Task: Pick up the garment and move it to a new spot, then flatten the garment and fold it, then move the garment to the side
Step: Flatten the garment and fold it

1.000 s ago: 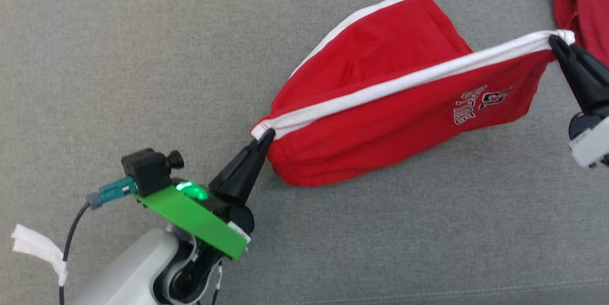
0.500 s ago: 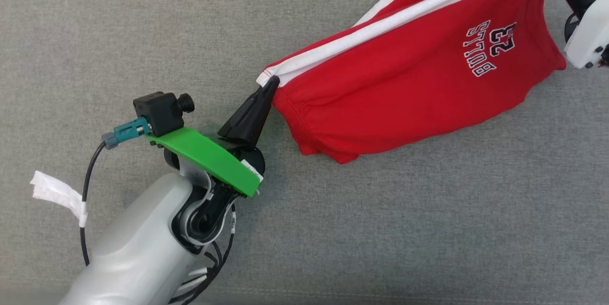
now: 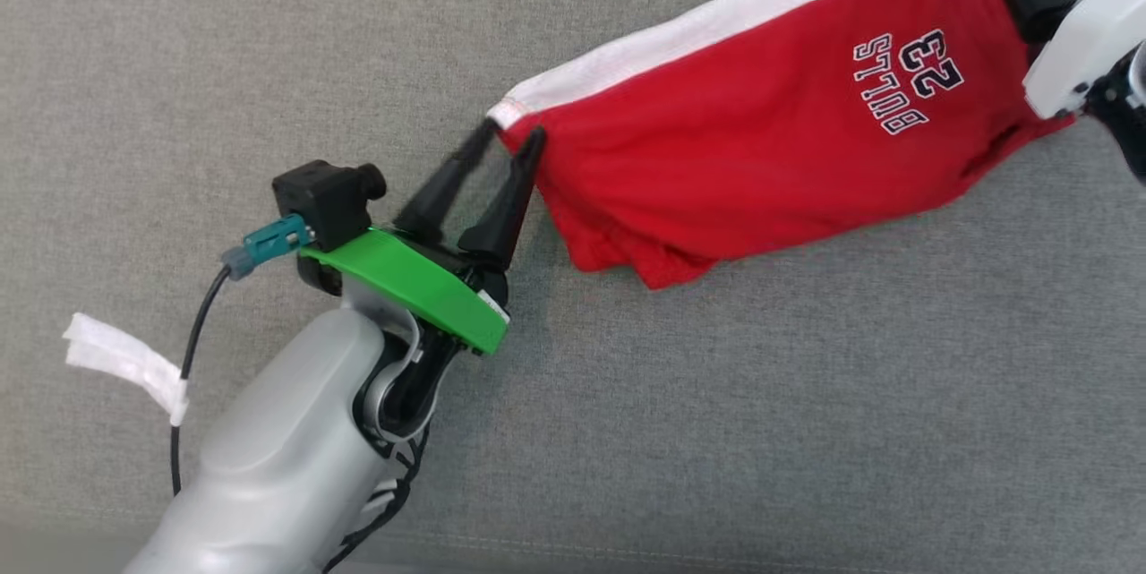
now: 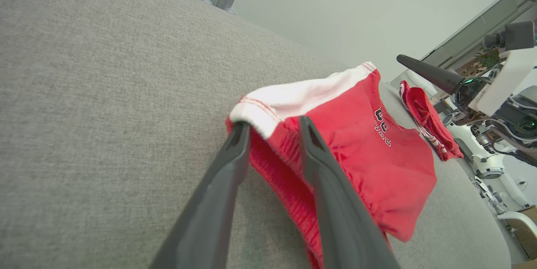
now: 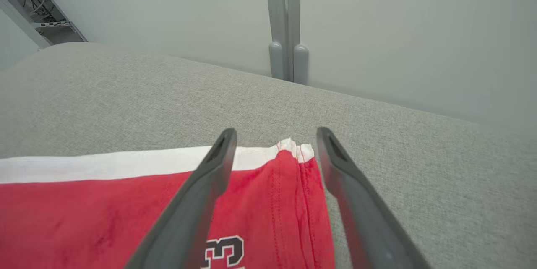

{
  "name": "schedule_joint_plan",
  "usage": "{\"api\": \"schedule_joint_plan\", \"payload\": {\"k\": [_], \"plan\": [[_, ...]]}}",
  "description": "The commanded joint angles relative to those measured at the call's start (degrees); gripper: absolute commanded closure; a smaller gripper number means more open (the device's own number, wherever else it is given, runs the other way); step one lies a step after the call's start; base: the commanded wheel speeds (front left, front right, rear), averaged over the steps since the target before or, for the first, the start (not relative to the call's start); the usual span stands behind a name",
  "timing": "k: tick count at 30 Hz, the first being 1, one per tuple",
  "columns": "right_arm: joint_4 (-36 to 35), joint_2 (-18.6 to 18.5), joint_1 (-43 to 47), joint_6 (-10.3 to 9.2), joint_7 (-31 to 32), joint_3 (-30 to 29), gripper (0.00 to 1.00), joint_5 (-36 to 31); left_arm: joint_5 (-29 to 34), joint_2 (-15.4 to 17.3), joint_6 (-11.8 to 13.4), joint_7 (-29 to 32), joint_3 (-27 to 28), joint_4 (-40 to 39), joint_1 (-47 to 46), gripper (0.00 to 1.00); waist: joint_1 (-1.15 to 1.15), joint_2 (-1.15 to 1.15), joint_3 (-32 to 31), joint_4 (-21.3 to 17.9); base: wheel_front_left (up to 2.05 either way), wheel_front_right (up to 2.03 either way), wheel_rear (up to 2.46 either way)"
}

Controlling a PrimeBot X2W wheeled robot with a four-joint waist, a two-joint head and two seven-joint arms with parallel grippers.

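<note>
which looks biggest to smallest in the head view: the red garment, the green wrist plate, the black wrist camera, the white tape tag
1. red garment, by far the largest
2. green wrist plate
3. black wrist camera and white tape tag: they look about alike, so I won't rank them.

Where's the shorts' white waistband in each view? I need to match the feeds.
Head view: white waistband slants from centre to the top right.
Left wrist view: centre, slanting up to the right.
Right wrist view: left edge to centre, nearly level.
Shared landmark: the number print on the red shorts.
</note>
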Motion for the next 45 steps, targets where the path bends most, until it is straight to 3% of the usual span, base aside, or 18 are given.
{"api": "schedule_joint_plan", "payload": {"k": [1,6,9,17,24,32,40,45], "plan": [[0.42,0.05,1.33,-0.04,-2.1,0.68,0.0,0.03,2.99,-0.29,0.87,-0.48,2.2,-0.77,1.15,0.0,0.0,0.0,-2.16,-0.89,0.0,0.0,0.0],[1.75,1.71,5.96,-0.04,-14.1,3.12,0.0,-0.75,18.45,-2.98,5.41,-0.37,13.04,-7.56,11.18,0.0,0.0,0.0,-7.78,-2.94,0.0,0.0,0.0],[3.26,3.17,9.07,-0.04,-17.94,3.69,0.0,-2.13,25.11,-4.42,6.93,-0.37,17.33,-10.58,17.67,0.0,0.0,0.0,-11.32,-4.1,0.0,0.0,0.0],[2.66,8.96,20.04,-0.04,-19.39,-2.97,0.0,-6.57,39.19,-8.27,8.54,-0.39,25.43,-17.04,32.71,0.0,0.0,0.0,-18.56,-5.83,0.0,0.0,0.0],[4.48,9.44,26.56,-0.04,-19.41,-8.03,0.0,-7.71,47.99,-10.67,9.22,-0.39,25.84,-20.44,38.93,0.0,0.0,0.0,-19.83,-2.3,0.0,0.0,0.0],[14.22,7.23,20.22,-0.03,-10.78,-9.67,0.0,-3.9,51.59,-11.73,9.28,-0.39,21.97,-21.66,38.06,0.0,0.0,0.0,-15.8,4.13,0.0,0.0,0.0],[23.02,5.96,11.41,-0.03,-0.1,-8.01,0.0,-4.65,48.83,-11.77,10.37,-0.39,18.86,-22.02,35.02,0.0,0.0,0.0,-11.29,8.02,0.0,0.0,0.0],[26.57,5.84,7.68,-0.04,1.3,-7.53,0.0,-5.19,47.76,-11.78,10.72,-0.39,17.36,-22.03,33.57,0.0,0.0,0.0,-9.18,9.43,0.0,0.0,0.0]]}}
